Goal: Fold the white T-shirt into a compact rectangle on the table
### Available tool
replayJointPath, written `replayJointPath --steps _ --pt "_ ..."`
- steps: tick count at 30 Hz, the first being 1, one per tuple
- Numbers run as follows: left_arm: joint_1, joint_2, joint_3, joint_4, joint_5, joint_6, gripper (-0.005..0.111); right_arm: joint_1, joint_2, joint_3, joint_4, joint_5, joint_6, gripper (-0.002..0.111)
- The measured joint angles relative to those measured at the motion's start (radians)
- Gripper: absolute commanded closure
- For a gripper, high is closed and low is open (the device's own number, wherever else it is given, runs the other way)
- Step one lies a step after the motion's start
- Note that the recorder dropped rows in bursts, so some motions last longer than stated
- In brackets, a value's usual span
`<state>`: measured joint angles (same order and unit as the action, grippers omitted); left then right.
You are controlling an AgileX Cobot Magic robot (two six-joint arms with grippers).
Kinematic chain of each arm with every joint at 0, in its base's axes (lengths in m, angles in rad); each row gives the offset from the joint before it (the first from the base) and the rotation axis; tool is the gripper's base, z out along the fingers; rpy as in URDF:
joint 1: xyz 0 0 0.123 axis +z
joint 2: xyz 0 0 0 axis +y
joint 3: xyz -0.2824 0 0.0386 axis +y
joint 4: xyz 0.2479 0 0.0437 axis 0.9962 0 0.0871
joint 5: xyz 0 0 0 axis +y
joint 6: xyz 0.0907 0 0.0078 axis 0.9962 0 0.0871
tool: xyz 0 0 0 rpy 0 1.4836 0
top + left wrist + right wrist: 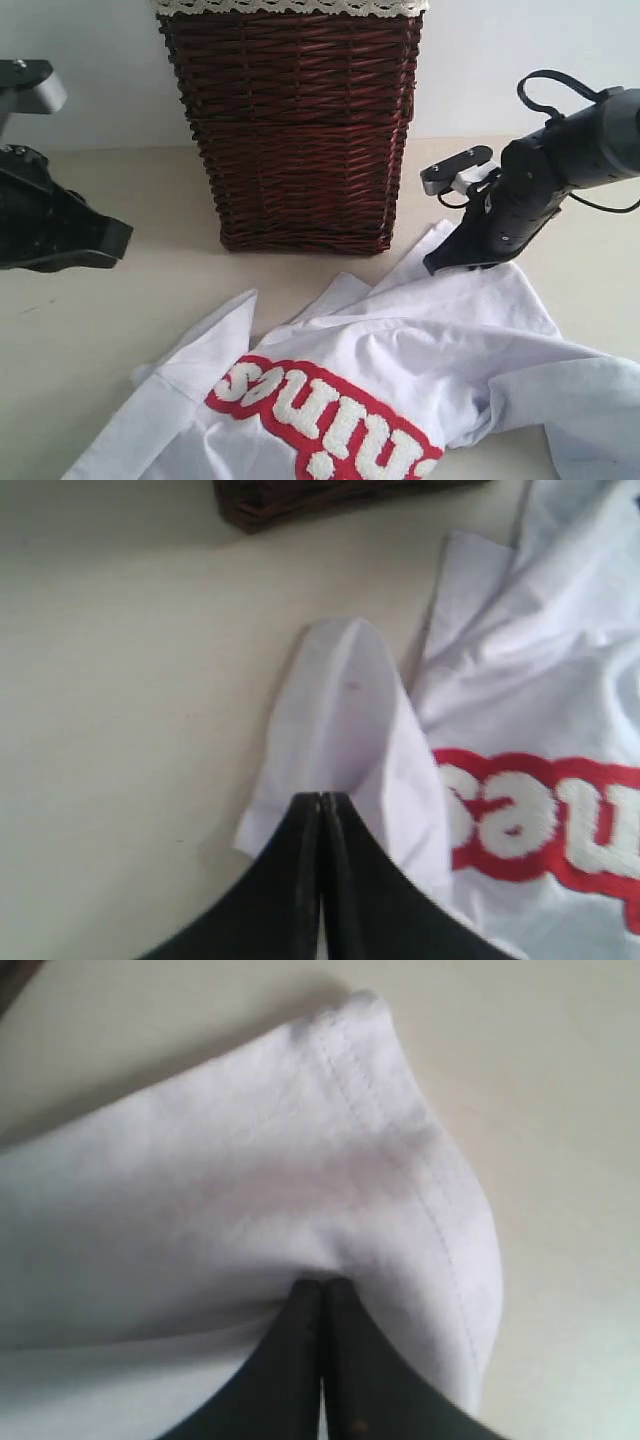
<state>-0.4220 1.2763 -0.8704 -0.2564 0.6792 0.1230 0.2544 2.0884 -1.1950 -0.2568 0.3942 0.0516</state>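
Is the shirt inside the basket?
No, the white T-shirt lies crumpled on the table in front of the brown wicker basket.

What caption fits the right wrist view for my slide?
Right tool shut on a hemmed edge of the white T-shirt, fabric bunched over the pale table.

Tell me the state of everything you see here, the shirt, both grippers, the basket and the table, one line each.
white T-shirt: unfolded, rumpled, lying print-up, one stitched edge pinched.
right gripper: shut on the white T-shirt's stitched edge.
left gripper: shut, nothing seen held.
wicker basket: upright behind the shirt; inside not visible.
table: partly covered by the shirt.
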Motion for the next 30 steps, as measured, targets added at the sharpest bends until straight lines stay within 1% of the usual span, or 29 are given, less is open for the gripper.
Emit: replayJointPath --steps 1,3,4,5,7,10,13,16,20,21,22,23,25,26,30 --pt "-0.002 0.018 0.0 -0.046 0.0 0.04 0.083 -0.005 0.0 0.0 0.0 0.0 0.0 0.108" --pt "-0.002 0.082 0.0 -0.114 -0.01 0.106 0.056 -0.008 0.0 0.0 0.0 0.0 0.0 0.108" --pt "-0.002 0.119 0.0 -0.13 -0.018 0.124 0.047 -0.008 0.0 0.0 0.0 0.0 0.0 0.108" --pt "-0.002 0.159 -0.004 -0.141 -0.022 0.141 0.043 -0.008 0.0 0.0 0.0 0.0 0.0 0.108" --pt "-0.007 0.239 -0.029 -0.174 -0.012 0.205 0.046 -0.008 0.0 0.0 0.003 0.001 -0.006 0.108" --pt "-0.037 0.324 -0.08 -0.255 0.001 0.322 0.058 -0.008 0.0 0.0 0.022 0.001 -0.033 0.108" --pt "-0.062 0.391 -0.109 -0.301 -0.062 0.365 0.066 -0.01 0.0 0.0 0.044 0.001 -0.063 0.108" --pt "-0.061 0.472 -0.121 -0.305 -0.112 0.365 0.068 -0.01 0.0 0.0 0.049 0.001 -0.073 0.108" --pt "-0.057 0.582 -0.124 -0.295 -0.116 0.381 0.068 -0.01 0.0 -0.002 0.053 0.001 -0.083 0.108" --pt "-0.057 0.603 -0.129 -0.307 -0.116 0.401 0.071 -0.01 0.0 -0.002 0.053 0.001 -0.083 0.108" --pt "-0.057 0.618 -0.137 -0.323 -0.114 0.427 0.075 -0.01 0.0 -0.002 0.054 0.001 -0.083 0.108" --pt "-0.057 0.625 -0.146 -0.331 -0.114 0.444 0.084 -0.01 0.0 -0.002 0.056 0.001 -0.085 0.108" --pt "-0.057 0.632 -0.163 -0.338 -0.114 0.463 0.104 -0.01 0.0 -0.002 0.056 0.001 -0.085 0.108" --pt "-0.057 0.632 -0.167 -0.338 -0.114 0.468 0.106 -0.01 0.0 -0.002 0.056 0.001 -0.085 0.108" --pt "-0.035 0.626 -0.172 -0.325 -0.111 0.47 0.107 -0.01 0.0 -0.002 0.056 0.001 -0.087 0.108"
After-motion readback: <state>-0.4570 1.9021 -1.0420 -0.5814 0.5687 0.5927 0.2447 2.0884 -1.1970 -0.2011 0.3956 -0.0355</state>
